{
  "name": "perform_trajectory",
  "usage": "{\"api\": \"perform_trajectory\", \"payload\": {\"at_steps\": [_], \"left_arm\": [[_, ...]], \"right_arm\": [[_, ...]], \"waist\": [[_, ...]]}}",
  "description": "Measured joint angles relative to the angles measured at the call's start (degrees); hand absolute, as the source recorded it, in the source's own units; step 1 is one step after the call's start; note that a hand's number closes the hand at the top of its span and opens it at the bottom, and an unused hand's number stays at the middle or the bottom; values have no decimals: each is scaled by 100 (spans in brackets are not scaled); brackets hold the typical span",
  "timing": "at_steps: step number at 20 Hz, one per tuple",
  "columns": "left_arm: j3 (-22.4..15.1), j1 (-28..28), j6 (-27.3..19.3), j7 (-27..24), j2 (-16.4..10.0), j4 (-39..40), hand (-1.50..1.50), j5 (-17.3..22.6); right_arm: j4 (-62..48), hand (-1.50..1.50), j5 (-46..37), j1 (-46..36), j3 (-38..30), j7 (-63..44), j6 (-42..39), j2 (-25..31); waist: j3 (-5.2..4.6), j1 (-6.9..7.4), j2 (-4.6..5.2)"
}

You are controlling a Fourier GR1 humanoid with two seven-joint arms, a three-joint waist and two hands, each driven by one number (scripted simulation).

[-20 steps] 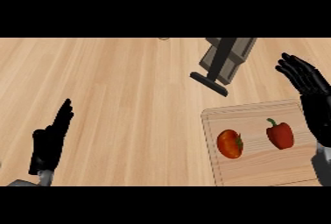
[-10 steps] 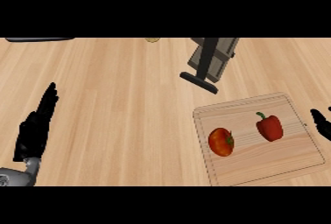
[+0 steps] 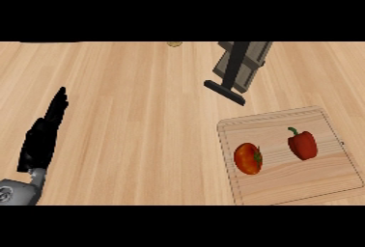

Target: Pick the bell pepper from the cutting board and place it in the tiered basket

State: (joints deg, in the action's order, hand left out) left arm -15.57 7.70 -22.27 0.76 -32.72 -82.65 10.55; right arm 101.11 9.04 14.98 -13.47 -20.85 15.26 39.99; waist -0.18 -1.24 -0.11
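the red bell pepper (image 3: pixel 303 145) is seen untouched on the pale wooden cutting board (image 3: pixel 310 179), beside a red tomato (image 3: pixel 247 158). the black left hand (image 3: pixel 43 137) is rested at the left edge, fingers straight. the right hand is not shown. grasping and carrying to the grey tiered basket (image 3: pixel 246 67) are judged still undone.

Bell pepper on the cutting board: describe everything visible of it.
The bell pepper is red and glossy, with a short green stem pointing up and left in the view. It lies on the right half of the light wooden cutting board, right of the tomato and apart from it. Only the board touches it; no hand is near.
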Motion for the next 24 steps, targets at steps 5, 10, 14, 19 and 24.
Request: {"api": "perform_trajectory", "payload": {"at_steps": [5,10,14,19,24], "left_arm": [[87,109,151,12,-47,29,0,26],[99,214,269,-42,98,136,0,-58],[167,313,349,12,191,211,0,-172],[210,289,328,-11,368,247,0,-352],[331,373,403,-17,499,395,0,-461]], "right_arm": [[514,-150,76,-98,239,-1302,-888,1015],[402,-150,175,-1063,582,-2559,-1378,1523],[85,-150,60,-1847,1007,-3306,-1537,1451],[-267,-150,-33,-2454,1488,-3813,-1699,1168],[-609,-150,-255,-2774,1866,-3956,-1825,916]], "waist": [[-2,111,14],[6,211,32],[9,225,32],[13,214,27],[14,186,23]]}}
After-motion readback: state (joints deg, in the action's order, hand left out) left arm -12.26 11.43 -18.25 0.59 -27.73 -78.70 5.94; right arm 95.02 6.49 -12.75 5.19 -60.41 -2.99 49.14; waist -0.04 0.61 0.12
